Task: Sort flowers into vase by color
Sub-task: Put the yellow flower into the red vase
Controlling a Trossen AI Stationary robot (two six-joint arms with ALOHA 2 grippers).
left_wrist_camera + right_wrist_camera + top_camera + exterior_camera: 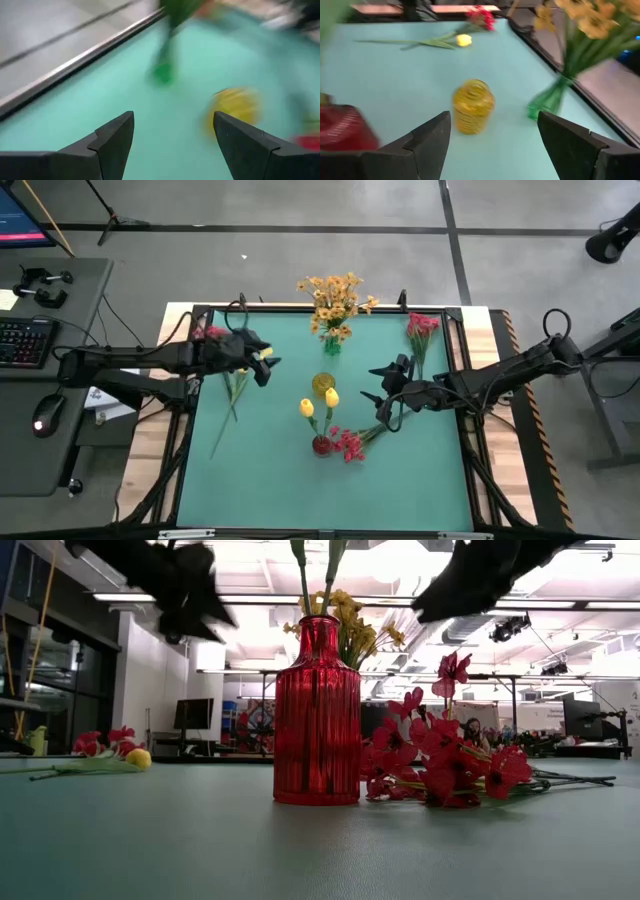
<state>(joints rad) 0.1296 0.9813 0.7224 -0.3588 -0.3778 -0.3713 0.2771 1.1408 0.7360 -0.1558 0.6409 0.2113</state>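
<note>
Hovering over the green worktop (260,480), both arms are up off the surface with nothing in their grip. The left hand (262,365), left of centre in the high view, has its fingers spread wide and empty; its own camera shows mat between them and a yellow blur at the right finger. Just below it in that view lie loose stems (232,395) with pink-red heads and a yellow bud — likely the next pick, since the hand sits right beside their blossom end.

The right hand (380,383), right of centre, is also parted and empty. Ahead of its fingers stands a yellow vase (473,106) with no flowers in it, and beyond it a green vase (547,101) already carrying the orange-yellow sprays (335,300).

Centre-low in the high view stands a red vase (317,710), holding two yellow buds (318,402) — odd by colour, so probably still to be sorted. A heap of red flowers (450,762) lies against its base, close under the right hand. One more bunch of red flowers (420,330) rests at the upper right, its stems reaching close beside the right hand.
</note>
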